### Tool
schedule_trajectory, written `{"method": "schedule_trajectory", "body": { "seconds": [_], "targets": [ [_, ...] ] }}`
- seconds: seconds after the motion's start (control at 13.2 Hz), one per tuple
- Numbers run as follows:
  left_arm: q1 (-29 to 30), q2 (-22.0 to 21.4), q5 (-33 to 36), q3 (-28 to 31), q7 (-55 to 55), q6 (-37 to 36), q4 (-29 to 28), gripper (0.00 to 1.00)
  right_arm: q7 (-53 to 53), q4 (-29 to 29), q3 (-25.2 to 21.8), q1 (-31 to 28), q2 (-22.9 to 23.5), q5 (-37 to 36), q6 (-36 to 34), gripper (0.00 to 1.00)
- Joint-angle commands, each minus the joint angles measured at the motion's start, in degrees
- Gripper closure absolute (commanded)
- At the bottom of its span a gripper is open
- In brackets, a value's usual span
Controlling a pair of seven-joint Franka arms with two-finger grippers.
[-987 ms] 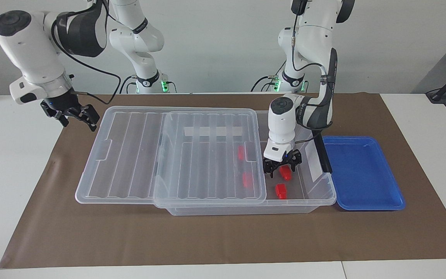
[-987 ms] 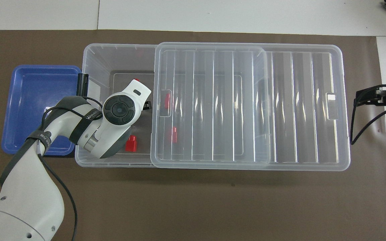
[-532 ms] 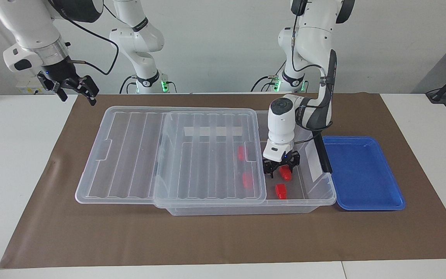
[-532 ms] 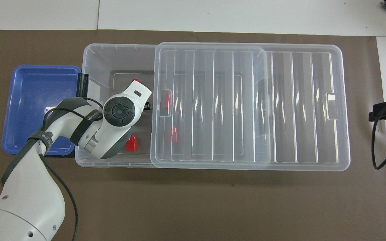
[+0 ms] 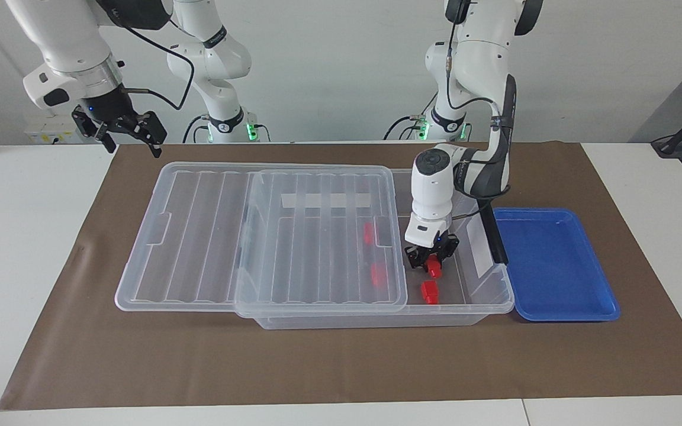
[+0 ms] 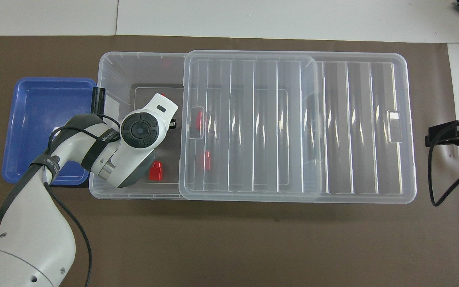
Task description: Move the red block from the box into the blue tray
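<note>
The clear box [image 5: 483,307] [image 6: 110,71] lies on the brown mat, its end by the blue tray uncovered. My left gripper [image 5: 434,264] reaches down into that end and is shut on a red block [image 5: 434,268], low near the box floor. In the overhead view the left wrist [image 6: 142,131] hides that block. Another red block [image 5: 430,291] [image 6: 160,95] lies farther from the robots, and one [image 6: 157,171] lies nearer to them. Two more [image 5: 369,234] [image 5: 378,273] show through the lid. The blue tray [image 5: 554,266] [image 6: 34,119] is beside the box and holds nothing. My right gripper [image 5: 131,145] [image 6: 436,137] waits open, up in the air.
The ribbed clear lid [image 5: 199,236] [image 6: 353,127] is slid toward the right arm's end and covers most of the box. A black clip [image 5: 493,236] stands on the box's end wall next to the tray. The brown mat [image 5: 341,361] covers the table's middle.
My left gripper's fingers have closed in on the red block inside the box. My right gripper has risen and drifted a little along the box's end.
</note>
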Motion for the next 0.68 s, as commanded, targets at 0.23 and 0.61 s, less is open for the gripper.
{"method": "schedule_trajectory", "body": {
  "seconds": [0.23,0.61],
  "targets": [
    [0.16,0.00,-3.01,-0.12,0.02,-7.75,6.22,1.00,-1.06,1.23,0.15,-0.38,0.45,0.15,-0.98,0.00],
    [0.69,-2.02,-6.88,-0.30,1.25,-17.93,12.02,1.00,-1.24,1.05,0.15,-0.47,0.36,0.24,-0.90,0.00]
  ]
}}
